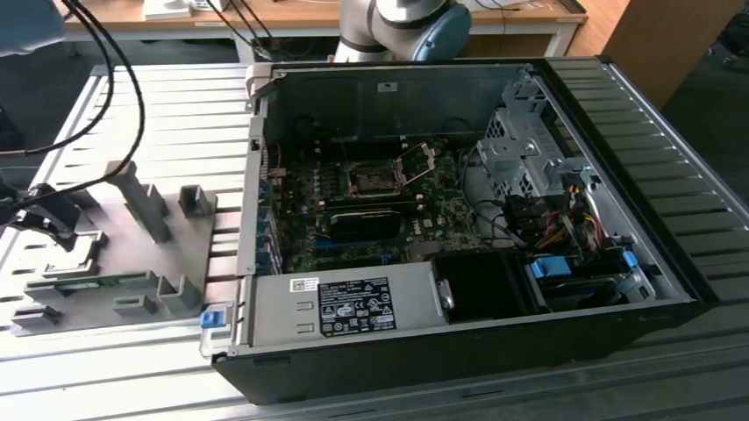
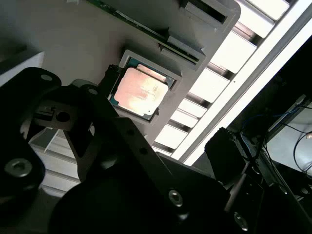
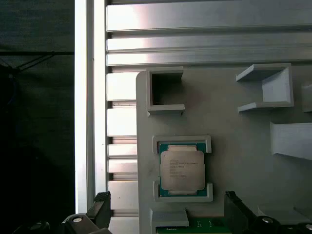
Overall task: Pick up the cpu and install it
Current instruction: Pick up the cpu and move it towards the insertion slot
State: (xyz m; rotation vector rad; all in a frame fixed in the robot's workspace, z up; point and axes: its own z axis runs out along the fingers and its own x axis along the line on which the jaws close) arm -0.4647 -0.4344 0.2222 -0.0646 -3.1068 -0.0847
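Cpu (image 3: 182, 169) in plate (image 3: 234, 146) pocket, nr edge

This is a robotics lab or assembly workshop. The tabletop (image 1: 140, 105) is built of slotted aluminium rails, and the pale jointed base of a robot arm (image 1: 404, 26) stands at its far edge, with black cables (image 1: 112, 61) hanging nearby. On it lies an open computer case (image 1: 468, 368) with its motherboard (image 1: 351, 232) and drive cage (image 1: 515, 149) bare, beside a grey holder plate (image 1: 129, 254) of moulded brackets, one recess of which keeps a cpu (image 3: 182, 170); a wooden desk (image 1: 293, 16) stands behind.
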